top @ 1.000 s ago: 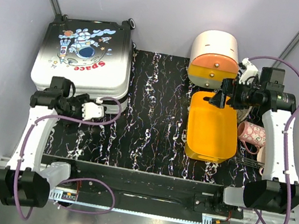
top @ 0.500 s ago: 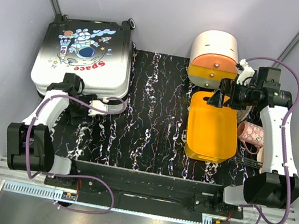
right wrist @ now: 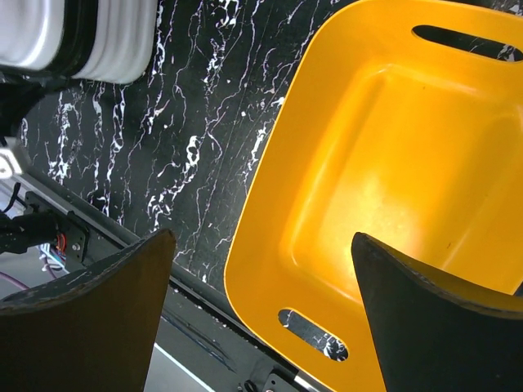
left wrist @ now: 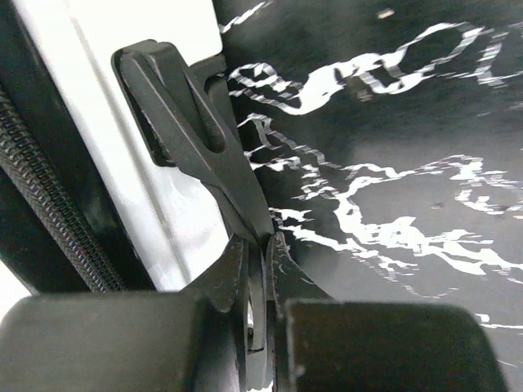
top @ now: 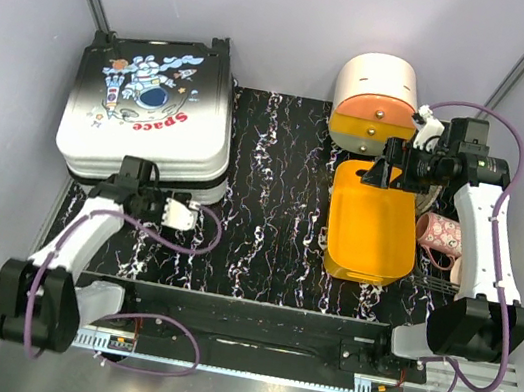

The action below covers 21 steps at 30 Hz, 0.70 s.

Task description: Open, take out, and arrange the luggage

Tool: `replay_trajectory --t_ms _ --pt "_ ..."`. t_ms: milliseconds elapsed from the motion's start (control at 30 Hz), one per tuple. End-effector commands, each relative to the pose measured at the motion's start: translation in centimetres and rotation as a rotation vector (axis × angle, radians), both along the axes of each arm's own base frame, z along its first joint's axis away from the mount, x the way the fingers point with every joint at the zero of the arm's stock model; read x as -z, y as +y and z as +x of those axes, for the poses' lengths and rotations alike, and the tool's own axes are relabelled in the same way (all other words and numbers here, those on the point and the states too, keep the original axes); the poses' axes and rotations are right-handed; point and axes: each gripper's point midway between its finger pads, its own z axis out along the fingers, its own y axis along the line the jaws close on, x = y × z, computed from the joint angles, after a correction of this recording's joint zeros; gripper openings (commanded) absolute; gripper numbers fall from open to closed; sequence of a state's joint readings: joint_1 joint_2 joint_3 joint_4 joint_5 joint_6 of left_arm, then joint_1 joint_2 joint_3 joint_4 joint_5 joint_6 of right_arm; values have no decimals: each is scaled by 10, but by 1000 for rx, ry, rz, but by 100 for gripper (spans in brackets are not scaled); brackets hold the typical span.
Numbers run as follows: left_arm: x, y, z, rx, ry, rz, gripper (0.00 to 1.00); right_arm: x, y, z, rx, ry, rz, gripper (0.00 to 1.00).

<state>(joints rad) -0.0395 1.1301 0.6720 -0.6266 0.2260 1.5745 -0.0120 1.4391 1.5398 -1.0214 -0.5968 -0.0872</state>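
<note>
The luggage (top: 149, 115) lies flat at the back left, with its astronaut and red "Space" print facing up. In the left wrist view its white shell (left wrist: 139, 171) and black zip teeth (left wrist: 49, 212) fill the left side. My left gripper (top: 147, 186) (left wrist: 263, 241) is at the case's near edge, shut on the thin end of a black zip pull tab (left wrist: 192, 135). My right gripper (top: 380, 171) (right wrist: 261, 237) hangs open above the orange tray (right wrist: 384, 163), with nothing between its fingers.
The orange tray (top: 370, 225) lies right of centre on the black marbled mat (top: 260, 206). A white-and-orange rounded drawer box (top: 378, 100) stands behind it. A pink mug (top: 438, 232) lies to the tray's right, under the right arm. Grey walls close in both sides.
My left gripper has gone from open to shut on the zip pull, and its arm swung in to the case's near edge. The luggage turned slightly. The right arm barely moved.
</note>
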Motion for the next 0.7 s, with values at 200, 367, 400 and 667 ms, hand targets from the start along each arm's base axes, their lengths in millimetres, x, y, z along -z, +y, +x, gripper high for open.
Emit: replay_trajectory --t_ms 200,367,400,667 --pt "14 -28 -124 216 252 -40 0 -7 10 -5 -22 -7 49 100" --pt "-55 -54 -123 251 121 -187 62 -8 11 -5 -34 -18 49 100" --pt "-74 -60 -123 231 96 -236 71 -9 10 -4 -31 -21 48 100" --pt "-237 -91 -98 -119 52 -625 99 -10 28 5 -73 -36 50 100"
